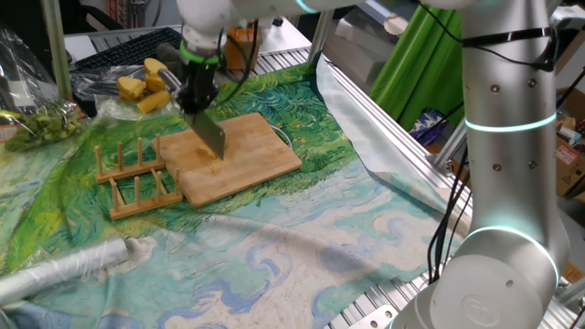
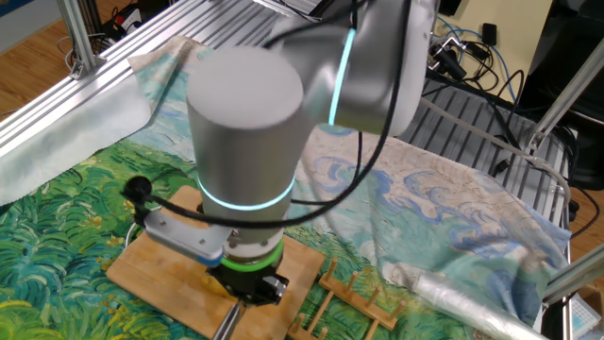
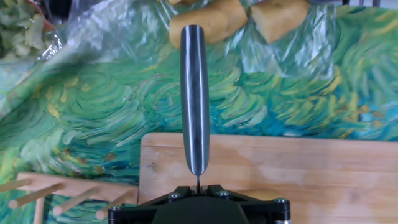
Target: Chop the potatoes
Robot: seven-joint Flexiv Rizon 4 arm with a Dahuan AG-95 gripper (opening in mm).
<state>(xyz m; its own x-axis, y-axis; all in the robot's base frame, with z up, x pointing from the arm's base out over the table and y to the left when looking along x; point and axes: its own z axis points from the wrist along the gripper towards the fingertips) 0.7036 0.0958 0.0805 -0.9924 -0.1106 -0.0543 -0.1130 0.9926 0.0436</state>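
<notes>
My gripper (image 1: 197,90) is shut on a knife (image 1: 211,135), its blade pointing down onto the middle of the wooden cutting board (image 1: 260,151). In the hand view the knife's handle (image 3: 194,99) runs straight ahead from the gripper (image 3: 198,185), over the board's far edge (image 3: 311,168). The other fixed view shows the gripper (image 2: 247,286) low over the board (image 2: 156,269), with the arm hiding most of it. The other potatoes are beyond the board; a yellow potato chunk lies under the blade.
Big deep-yellow chunks (image 1: 146,87) lie on plastic wrap beyond the board (image 3: 211,22). A wooden peg rack (image 1: 137,178) stands left of the board. A bag of green vegetables (image 1: 41,123) sits far left. A foil-wrapped roll (image 1: 64,270) lies near the front.
</notes>
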